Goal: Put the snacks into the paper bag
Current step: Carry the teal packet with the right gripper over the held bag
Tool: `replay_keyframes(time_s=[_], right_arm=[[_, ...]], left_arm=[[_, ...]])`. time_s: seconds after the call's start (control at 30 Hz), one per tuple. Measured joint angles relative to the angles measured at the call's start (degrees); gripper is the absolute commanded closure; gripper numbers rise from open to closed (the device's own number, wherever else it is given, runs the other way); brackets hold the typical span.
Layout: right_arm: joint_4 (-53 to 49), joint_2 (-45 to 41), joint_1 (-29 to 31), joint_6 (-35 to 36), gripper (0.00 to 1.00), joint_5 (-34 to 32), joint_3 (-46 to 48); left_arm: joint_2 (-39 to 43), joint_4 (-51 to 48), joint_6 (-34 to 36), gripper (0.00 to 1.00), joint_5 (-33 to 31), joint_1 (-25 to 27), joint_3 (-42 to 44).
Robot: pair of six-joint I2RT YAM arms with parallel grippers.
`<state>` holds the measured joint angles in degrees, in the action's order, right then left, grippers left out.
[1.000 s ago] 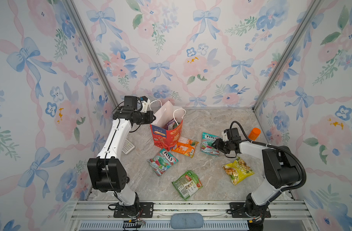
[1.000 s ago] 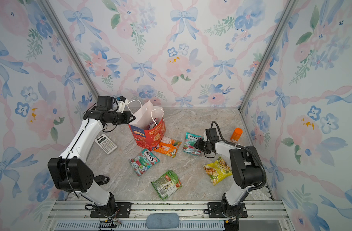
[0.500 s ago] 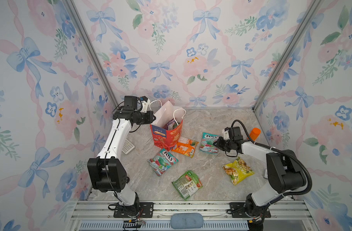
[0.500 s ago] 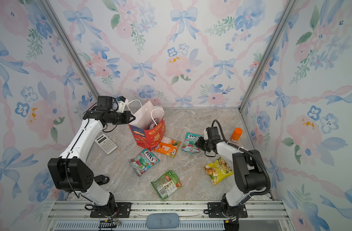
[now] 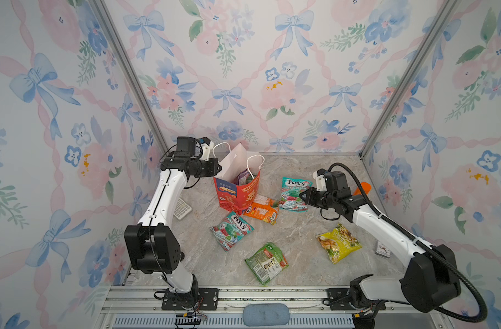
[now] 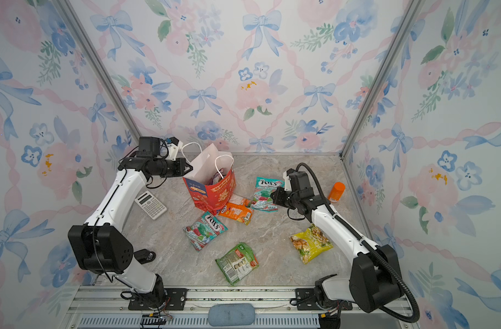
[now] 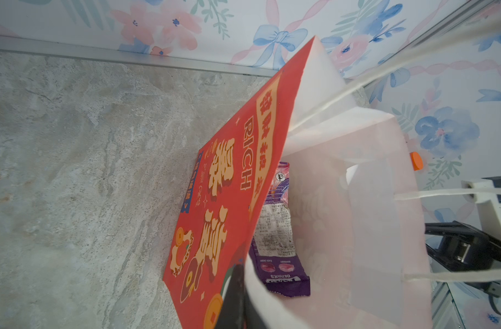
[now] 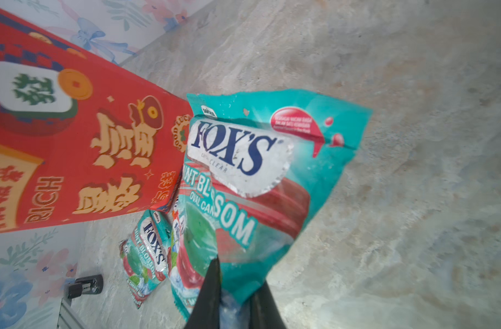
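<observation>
Marble-look tabletop [image 5: 300, 265] has four other snacks [image 5: 266, 263] lying loose on it. The red paper bag [image 5: 238, 189] stands at the back. The left gripper [image 7: 242, 309] pinches its wall tight, and a purple packet [image 7: 275, 228] sits inside. Beside the bag hangs the teal packet [image 8: 243, 176]. The right gripper [image 8: 235, 306] fingers [image 8: 209, 296] were wider a second ago and now squeeze its edge. I think carrying the packet to the bag comes next.
</observation>
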<state>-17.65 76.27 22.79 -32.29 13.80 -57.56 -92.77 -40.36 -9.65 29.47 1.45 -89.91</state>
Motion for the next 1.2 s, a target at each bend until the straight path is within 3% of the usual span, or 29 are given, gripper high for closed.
replay_keyframes(time_s=[0.4,0.67,0.97,1.2], right_arm=[[-11.17,-1.79,16.37,2.19,1.0,-4.46,-12.2],[-13.29,-1.46,25.18,4.5,1.0,-5.7,-20.98],[-14.27,2.73,30.29,6.21,1.0,-6.12,-27.06],[-13.2,8.63,30.93,8.39,1.0,-6.8,-35.01]], left_arm=[[0.15,-0.02,0.0,1.0,-0.04,0.0,0.02],[0.28,-0.02,0.0,1.0,-0.04,0.0,0.02],[0.63,-0.07,0.0,1.0,-0.07,0.0,0.15],[0.92,-0.04,0.0,1.0,-0.07,0.0,0.5]])
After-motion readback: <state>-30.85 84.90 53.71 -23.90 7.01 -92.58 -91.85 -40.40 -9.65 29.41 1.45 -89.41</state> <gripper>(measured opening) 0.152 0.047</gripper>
